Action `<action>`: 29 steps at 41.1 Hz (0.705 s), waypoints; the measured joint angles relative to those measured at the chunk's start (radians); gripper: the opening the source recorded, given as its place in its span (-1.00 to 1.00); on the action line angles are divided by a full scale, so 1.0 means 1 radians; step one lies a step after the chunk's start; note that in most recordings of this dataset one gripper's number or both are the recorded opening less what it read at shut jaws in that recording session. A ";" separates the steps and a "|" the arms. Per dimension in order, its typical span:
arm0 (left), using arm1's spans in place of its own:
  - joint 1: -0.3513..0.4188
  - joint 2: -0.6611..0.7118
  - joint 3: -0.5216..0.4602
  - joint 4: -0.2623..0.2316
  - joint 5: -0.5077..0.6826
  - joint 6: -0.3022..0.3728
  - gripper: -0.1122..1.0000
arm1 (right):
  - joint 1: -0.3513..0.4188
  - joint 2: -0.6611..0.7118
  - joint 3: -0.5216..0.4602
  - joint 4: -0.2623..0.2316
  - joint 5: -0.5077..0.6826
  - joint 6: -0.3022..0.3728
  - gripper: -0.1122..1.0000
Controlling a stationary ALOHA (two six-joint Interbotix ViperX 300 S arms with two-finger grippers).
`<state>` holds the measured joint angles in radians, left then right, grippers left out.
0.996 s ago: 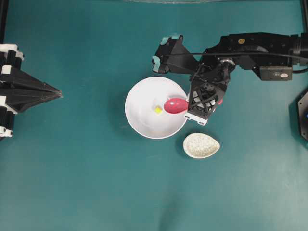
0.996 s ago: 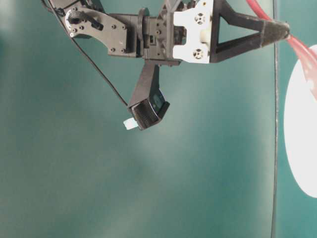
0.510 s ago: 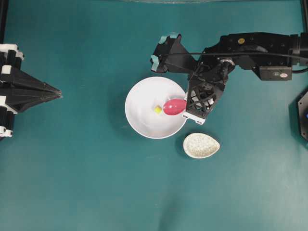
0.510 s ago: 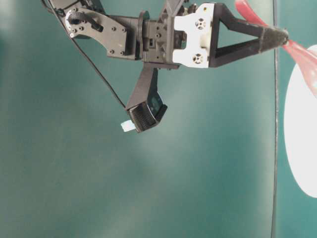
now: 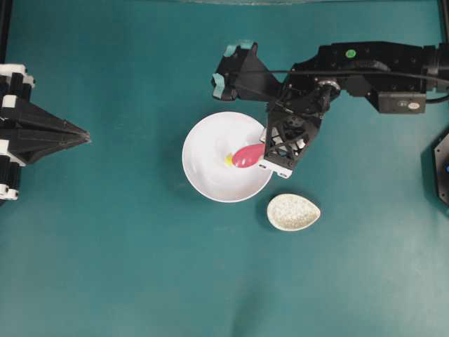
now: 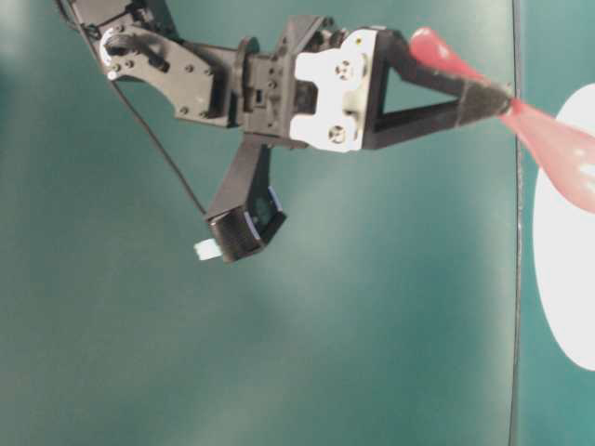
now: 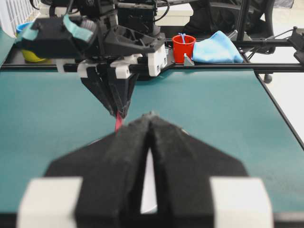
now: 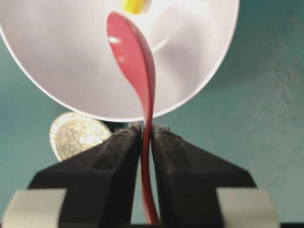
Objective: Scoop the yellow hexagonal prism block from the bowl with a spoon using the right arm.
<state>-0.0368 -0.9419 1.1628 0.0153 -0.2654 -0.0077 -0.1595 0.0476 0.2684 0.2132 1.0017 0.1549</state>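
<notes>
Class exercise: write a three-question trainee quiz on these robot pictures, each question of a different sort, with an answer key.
1. True or false: the right gripper is shut on the spoon.
2. Which dish holds the yellow block? A) white bowl B) speckled spoon rest C) red cup
3. In a few words, where is the spoon's tip relative to the block?

Key: 1 true. 2 A. 3 Right at the block, touching or almost; block not scooped yet.

Black right arm — teal patches, white screw plate, thin cable.
</notes>
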 measured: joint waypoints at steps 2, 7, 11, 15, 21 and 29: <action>0.000 -0.002 0.000 0.000 0.000 -0.002 -0.75 | 0.002 0.000 -0.005 -0.002 0.000 -0.002 -0.44; 0.000 -0.002 0.000 0.000 0.000 0.000 -0.75 | 0.002 -0.002 -0.009 -0.005 0.000 -0.002 -0.44; 0.000 -0.002 0.000 0.000 0.000 0.000 -0.75 | 0.002 -0.002 -0.009 -0.005 0.000 -0.002 -0.44; 0.000 -0.002 0.000 -0.002 0.000 0.000 -0.75 | 0.002 -0.008 -0.009 -0.005 0.000 -0.002 -0.45; 0.000 -0.002 -0.002 0.000 0.000 0.000 -0.75 | 0.002 -0.011 -0.009 -0.003 0.000 -0.002 -0.47; 0.000 -0.002 -0.002 -0.002 -0.002 -0.003 -0.75 | 0.002 -0.011 -0.009 -0.005 0.000 -0.002 -0.48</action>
<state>-0.0368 -0.9434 1.1612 0.0138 -0.2669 -0.0107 -0.1580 0.0368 0.2592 0.2086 1.0017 0.1534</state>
